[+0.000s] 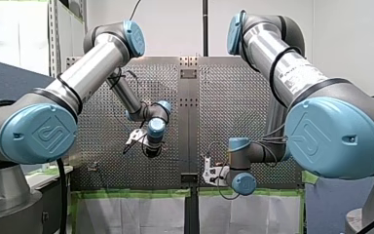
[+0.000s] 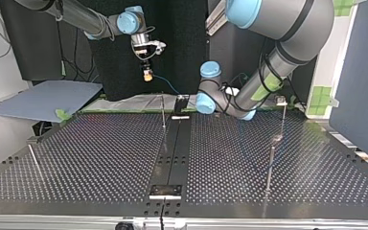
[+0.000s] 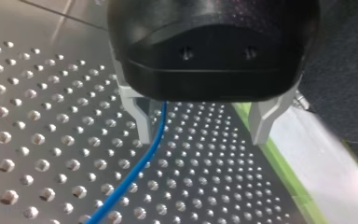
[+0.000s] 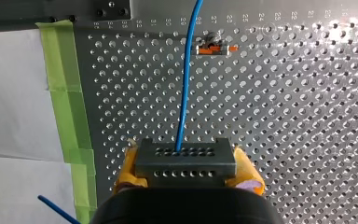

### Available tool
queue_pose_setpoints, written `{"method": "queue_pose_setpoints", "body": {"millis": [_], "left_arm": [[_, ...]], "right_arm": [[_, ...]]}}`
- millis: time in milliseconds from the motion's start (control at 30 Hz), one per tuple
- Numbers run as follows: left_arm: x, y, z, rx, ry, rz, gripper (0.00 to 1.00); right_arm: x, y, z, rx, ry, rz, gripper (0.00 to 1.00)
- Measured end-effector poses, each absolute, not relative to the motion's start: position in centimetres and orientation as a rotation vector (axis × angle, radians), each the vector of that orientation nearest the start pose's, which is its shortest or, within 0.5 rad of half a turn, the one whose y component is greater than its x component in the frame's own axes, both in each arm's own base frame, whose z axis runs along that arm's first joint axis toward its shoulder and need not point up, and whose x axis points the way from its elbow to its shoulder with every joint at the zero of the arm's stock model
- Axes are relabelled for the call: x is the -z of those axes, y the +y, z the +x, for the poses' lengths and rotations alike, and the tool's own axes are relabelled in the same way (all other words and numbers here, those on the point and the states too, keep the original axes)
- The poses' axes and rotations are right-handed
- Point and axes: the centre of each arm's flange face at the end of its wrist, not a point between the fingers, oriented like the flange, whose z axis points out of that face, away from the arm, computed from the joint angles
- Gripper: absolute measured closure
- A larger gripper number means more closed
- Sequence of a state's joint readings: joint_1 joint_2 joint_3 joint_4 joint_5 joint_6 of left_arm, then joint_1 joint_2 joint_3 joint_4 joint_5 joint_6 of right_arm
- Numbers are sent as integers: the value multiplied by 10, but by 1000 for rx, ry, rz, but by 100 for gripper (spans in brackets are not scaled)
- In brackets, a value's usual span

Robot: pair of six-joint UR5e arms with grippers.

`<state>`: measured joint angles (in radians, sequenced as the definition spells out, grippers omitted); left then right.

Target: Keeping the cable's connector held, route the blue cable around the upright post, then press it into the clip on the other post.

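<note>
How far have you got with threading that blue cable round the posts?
Early days. Done: my right claw is clamped on the connector. In hand: my left claw is open, with the cable running between its fingers. Left: the posts look bare, so routing and clipping both remain.

The connector (image 4: pixel 185 162) sits in my right hand (image 4: pixel 186 171), above the table (image 4: pixel 284 116). The cable (image 3: pixel 142 161) passes through my left hand (image 3: pixel 203 137).
</note>
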<state>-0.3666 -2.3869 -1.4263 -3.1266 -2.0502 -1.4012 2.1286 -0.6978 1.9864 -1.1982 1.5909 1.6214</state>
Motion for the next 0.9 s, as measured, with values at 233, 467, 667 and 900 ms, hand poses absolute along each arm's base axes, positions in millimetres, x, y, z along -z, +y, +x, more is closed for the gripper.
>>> {"method": "queue_pose_setpoints", "body": {"millis": [233, 467, 667, 900], "left_arm": [[-62, -320, 551, -387, 2117, 331, 0], [-58, -342, 545, -297, 2094, 358, 0], [-57, -360, 537, -217, 2093, 389, 0], [-56, -368, 531, -187, 2095, 410, 0]], "right_arm": [[49, -376, 389, -1559, -997, 1664, 100], [49, -375, 390, -1559, -997, 1664, 100], [49, -373, 392, -1560, -987, 1671, 100], [49, -372, 393, -1562, -978, 1673, 100]]}}
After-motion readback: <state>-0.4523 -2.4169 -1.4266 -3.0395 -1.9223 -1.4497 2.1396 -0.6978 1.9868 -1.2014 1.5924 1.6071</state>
